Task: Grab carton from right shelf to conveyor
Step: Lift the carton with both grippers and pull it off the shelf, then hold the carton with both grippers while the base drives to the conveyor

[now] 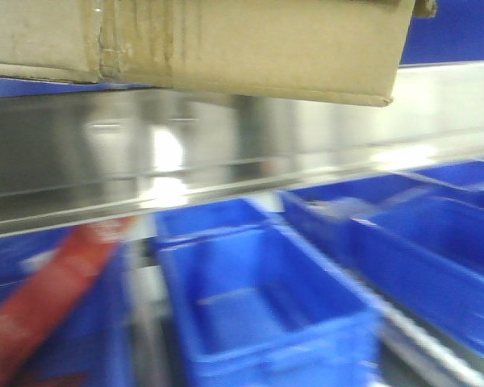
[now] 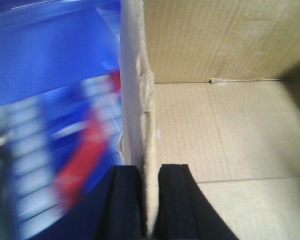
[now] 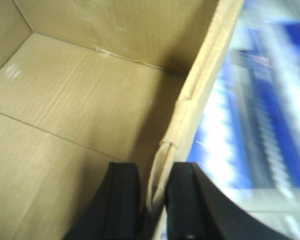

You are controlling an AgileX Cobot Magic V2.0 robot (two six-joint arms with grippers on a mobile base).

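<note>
Left claw (image 2: 150,175) and right claw (image 3: 154,170) each pinch a side wall of the carton (image 1: 250,40), so it hangs between them, above the right shelf (image 1: 226,153). Carry step, I reckon; next it needs swinging to the conveyor, out of view.

A blurred red bag (image 1: 48,298) lies slanted just to the left of the middle blue bin (image 1: 262,310), while further blue bins (image 1: 436,250) stand close at the right side of that same bin.
</note>
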